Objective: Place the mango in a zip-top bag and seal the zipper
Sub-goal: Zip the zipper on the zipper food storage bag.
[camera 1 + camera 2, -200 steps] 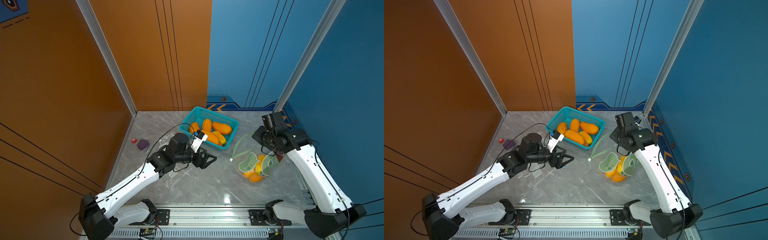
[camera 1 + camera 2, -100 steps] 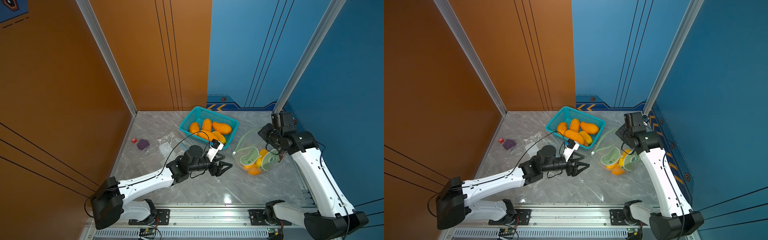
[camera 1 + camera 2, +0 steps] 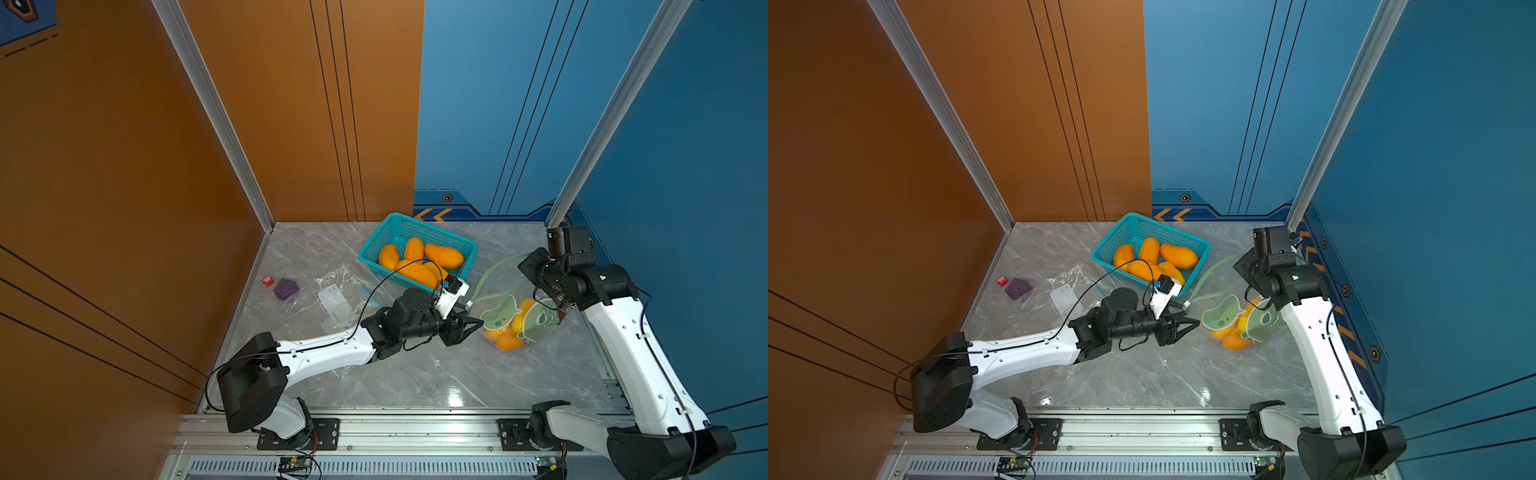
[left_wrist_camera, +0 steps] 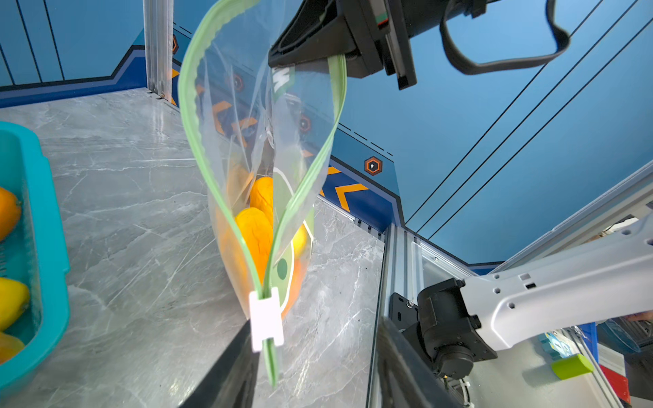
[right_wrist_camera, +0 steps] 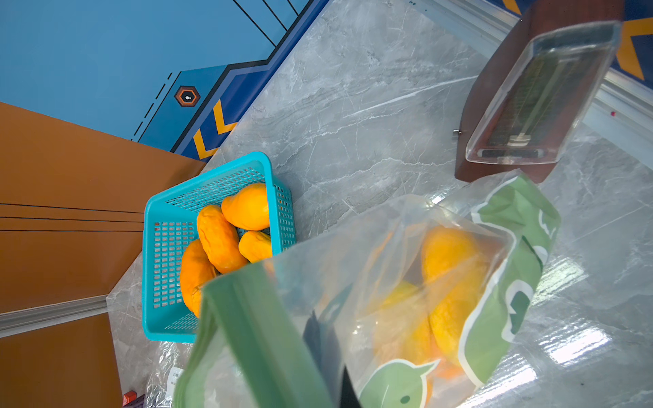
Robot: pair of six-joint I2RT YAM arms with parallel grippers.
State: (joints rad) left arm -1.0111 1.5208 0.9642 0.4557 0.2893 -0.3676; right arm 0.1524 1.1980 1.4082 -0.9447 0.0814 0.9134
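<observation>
The clear zip-top bag [image 3: 511, 307] [image 3: 1233, 320] with green prints stands on the table, right of the basket, with several orange mangoes [image 3: 505, 336] [image 4: 254, 229] [image 5: 452, 268] inside. Its green zipper mouth [image 4: 192, 123] gapes wide. The white slider [image 4: 265, 319] [image 3: 468, 304] sits at the near end. My right gripper [image 3: 528, 266] [image 4: 335, 58] is shut on the far end of the zipper strip and holds it up. My left gripper [image 3: 471, 330] [image 4: 314, 325] is open, and the slider lies against one of its fingers [image 4: 233, 364].
A teal basket [image 3: 399, 226] [image 5: 152, 247] with several more mangoes [image 3: 442, 255] stands behind my left gripper. Flat clear bags [image 3: 336, 299], a purple box [image 3: 286, 289] and a small red cube [image 3: 268, 280] lie to the left. A brown metronome [image 5: 530, 106] stands near the right wall.
My left arm has swung right from beside the basket to the bag's slider end, and its jaws have narrowed. My right gripper has barely moved, still holding the zipper edge up.
</observation>
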